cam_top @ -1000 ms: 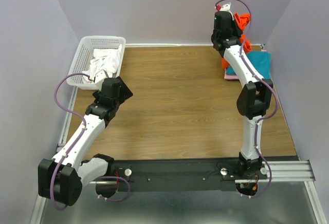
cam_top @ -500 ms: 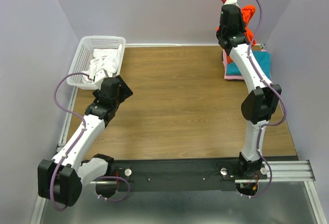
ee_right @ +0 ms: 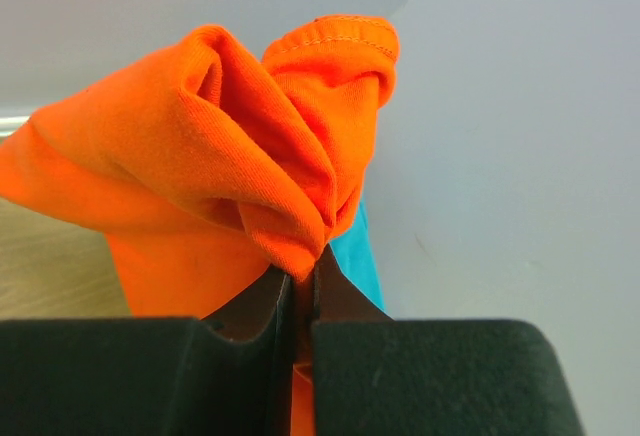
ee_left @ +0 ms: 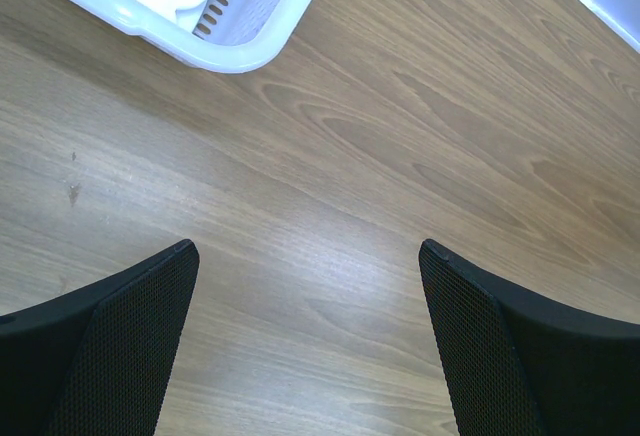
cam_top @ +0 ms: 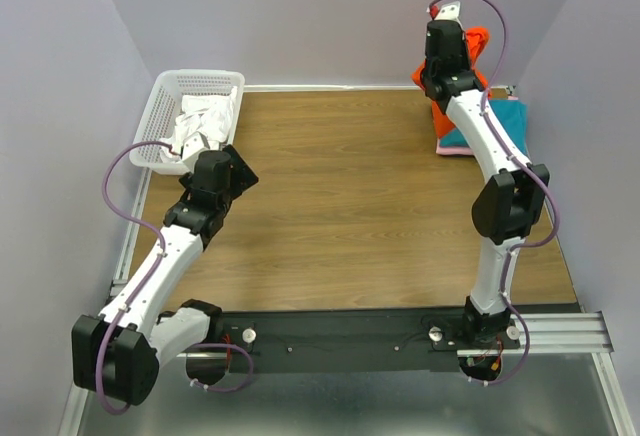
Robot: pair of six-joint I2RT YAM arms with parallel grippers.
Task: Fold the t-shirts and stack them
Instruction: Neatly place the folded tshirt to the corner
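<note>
One orange-red t-shirt [ee_right: 200, 146], long axis vertical, in right gripper [ee_right: 300, 286]

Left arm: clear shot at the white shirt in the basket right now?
Probably yes. The left gripper hangs open and empty just beside the basket, and the white shirt lies uncovered inside.

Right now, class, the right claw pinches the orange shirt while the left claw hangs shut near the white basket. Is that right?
No: the left claw is open, not shut, as the left wrist view shows. It does hang near the white basket, and the right claw pinches the orange shirt.
</note>
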